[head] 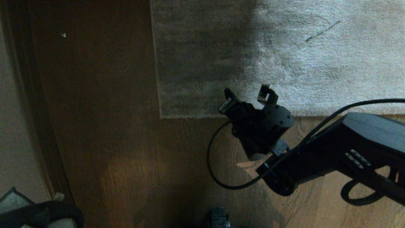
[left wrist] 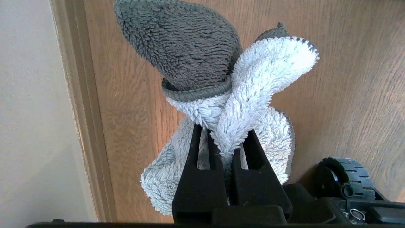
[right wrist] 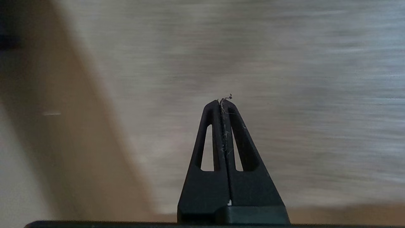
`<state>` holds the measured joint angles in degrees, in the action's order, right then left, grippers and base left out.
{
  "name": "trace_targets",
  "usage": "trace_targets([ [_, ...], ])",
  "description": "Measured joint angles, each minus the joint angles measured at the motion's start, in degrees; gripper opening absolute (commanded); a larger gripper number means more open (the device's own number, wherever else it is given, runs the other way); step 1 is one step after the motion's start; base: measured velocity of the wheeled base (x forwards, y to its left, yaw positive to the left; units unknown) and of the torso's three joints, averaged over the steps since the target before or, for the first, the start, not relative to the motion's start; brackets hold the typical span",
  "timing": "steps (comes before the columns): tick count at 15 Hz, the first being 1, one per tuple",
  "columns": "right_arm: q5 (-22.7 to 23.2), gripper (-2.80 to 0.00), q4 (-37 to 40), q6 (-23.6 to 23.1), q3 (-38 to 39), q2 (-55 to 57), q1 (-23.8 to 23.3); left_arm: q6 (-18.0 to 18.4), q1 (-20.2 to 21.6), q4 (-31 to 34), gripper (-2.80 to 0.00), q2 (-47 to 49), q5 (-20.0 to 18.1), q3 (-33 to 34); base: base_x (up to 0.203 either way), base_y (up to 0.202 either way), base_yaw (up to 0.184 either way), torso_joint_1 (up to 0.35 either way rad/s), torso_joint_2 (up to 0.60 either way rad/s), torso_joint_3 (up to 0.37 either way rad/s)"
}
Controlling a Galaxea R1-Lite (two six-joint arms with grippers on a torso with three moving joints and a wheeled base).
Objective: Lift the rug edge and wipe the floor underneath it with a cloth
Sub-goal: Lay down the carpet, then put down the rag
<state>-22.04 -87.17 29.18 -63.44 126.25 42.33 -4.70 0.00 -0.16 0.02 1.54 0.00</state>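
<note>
The floor [head: 126, 164], brown wood-grain planks, fills the left and lower part of the head view. Along its far left run a wooden baseboard [head: 31, 95] and a pale wall [head: 12, 126]. The large pale plush rug [head: 316, 63] covers the upper right, its left half in shadow. The rug edge [head: 196, 116] lies flat on the planks, the square corner toward the left. The right arm [head: 348, 152] reaches in from the lower right, and its black cable [head: 215, 171] loops over the floor between arm and rug border. The right claw [head: 245, 98] sits over the rug just inside the border; its fingers [right wrist: 221, 133] are pressed together with nothing between them but a few stray fibres at the tips. The left claw [left wrist: 226, 152] is held up at the robot's left, near the baseboard and beside a base wheel [left wrist: 345, 180]. It is clenched on the cloth [left wrist: 253, 79], whose white and dark grey folds bunch out beyond the fingertips above the planks.
</note>
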Motion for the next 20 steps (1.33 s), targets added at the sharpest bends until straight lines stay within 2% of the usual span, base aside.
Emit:
trace_targets([
  [4,0.1,-2.80,0.0,0.0,-5.3,2.5,3.9,0.0,0.0,0.0,-2.80,0.0,0.0,0.0,0.000,0.000,0.000,0.000,0.00,0.000],
  [10,0.1,-2.80,0.0,0.1,-18.9,12.7,4.7,0.0,0.0,0.0,-2.80,0.0,0.0,0.0,0.000,0.000,0.000,0.000,0.00,0.000],
  [15,0.0,-2.80,0.0,0.1,-20.2,15.7,4.7,0.0,0.0,0.0,-2.80,0.0,0.0,0.0,0.000,0.000,0.000,0.000,0.00,0.000],
  [20,0.1,-2.80,0.0,-0.1,-17.3,11.1,4.7,0.0,0.0,0.0,-2.80,0.0,0.0,0.0,0.000,0.000,0.000,0.000,0.00,0.000],
])
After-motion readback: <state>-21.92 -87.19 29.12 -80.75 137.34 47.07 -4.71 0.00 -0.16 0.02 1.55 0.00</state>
